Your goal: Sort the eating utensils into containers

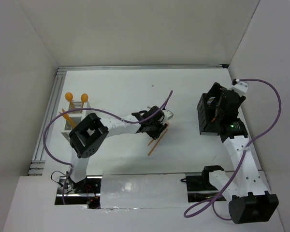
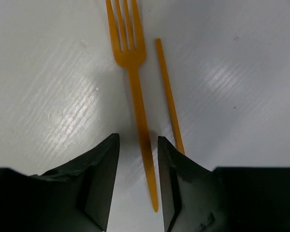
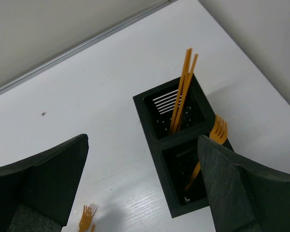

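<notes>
An orange fork point(image 2: 135, 72) lies flat on the white table, with a thin orange chopstick point(image 2: 168, 92) beside it on its right. My left gripper point(image 2: 138, 140) is open and low over the table, its jaws either side of the fork's handle without touching it. In the top view the left gripper point(image 1: 156, 129) is mid-table, over these pieces point(image 1: 155, 142). The black caddy point(image 3: 183, 159) holds two thin chopsticks point(image 3: 181, 92) in its far slot and a fork point(image 3: 215, 135) in its near slot. My right gripper point(image 3: 142, 145) is open and empty above it. The white caddy point(image 1: 71, 121) at the left holds two spoons point(image 1: 69, 96).
The black caddy point(image 1: 209, 113) stands at the right, near the side wall. A metal rail point(image 1: 48, 116) runs along the left edge behind the white caddy. The fork on the table also shows in the right wrist view point(image 3: 87, 216).
</notes>
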`<action>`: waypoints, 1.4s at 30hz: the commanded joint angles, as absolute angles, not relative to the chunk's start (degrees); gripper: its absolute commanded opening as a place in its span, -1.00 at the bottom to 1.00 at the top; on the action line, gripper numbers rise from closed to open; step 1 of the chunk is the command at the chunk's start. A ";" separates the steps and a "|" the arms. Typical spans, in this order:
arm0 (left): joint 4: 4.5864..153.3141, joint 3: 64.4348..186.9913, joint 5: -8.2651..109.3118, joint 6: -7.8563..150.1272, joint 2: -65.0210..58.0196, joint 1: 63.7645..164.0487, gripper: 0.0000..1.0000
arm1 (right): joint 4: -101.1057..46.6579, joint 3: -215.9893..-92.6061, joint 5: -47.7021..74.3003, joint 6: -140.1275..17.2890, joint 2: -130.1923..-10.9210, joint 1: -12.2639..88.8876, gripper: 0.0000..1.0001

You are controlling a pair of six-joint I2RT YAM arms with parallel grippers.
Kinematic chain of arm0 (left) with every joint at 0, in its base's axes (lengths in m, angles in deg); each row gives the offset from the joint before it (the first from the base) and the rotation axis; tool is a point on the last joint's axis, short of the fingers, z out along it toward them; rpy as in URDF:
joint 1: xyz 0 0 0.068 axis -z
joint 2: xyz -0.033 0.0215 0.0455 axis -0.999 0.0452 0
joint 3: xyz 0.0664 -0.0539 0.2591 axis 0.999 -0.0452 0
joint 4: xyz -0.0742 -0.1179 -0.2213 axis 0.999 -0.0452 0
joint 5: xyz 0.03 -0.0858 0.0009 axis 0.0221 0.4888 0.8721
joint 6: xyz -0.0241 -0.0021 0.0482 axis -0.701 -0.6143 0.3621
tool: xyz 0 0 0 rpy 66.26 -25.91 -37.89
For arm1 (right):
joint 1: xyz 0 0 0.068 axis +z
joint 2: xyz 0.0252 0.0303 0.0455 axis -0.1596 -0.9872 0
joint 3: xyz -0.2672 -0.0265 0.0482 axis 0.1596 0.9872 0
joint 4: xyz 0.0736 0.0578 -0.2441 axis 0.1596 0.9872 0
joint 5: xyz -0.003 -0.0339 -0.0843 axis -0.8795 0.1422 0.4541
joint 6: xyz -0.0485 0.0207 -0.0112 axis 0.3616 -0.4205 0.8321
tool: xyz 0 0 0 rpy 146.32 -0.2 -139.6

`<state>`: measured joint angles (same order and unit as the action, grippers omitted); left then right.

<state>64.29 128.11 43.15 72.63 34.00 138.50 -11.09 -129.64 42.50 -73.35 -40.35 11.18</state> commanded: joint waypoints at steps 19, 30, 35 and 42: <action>71.64 120.01 47.26 62.59 24.56 133.56 -1.00 | -20.69 -127.71 15.94 -86.95 -44.31 14.10 1.00; 78.60 113.22 55.78 61.18 9.25 128.19 -1.00 | -29.66 -124.72 14.00 -92.48 -54.69 29.73 0.99; 77.99 114.45 57.38 60.39 8.02 128.01 -1.00 | -32.39 -125.41 15.92 -92.84 -58.29 35.54 0.96; 78.25 115.76 58.61 59.78 6.96 128.10 -1.00 | -33.97 -125.42 18.13 -92.93 -62.86 41.08 0.73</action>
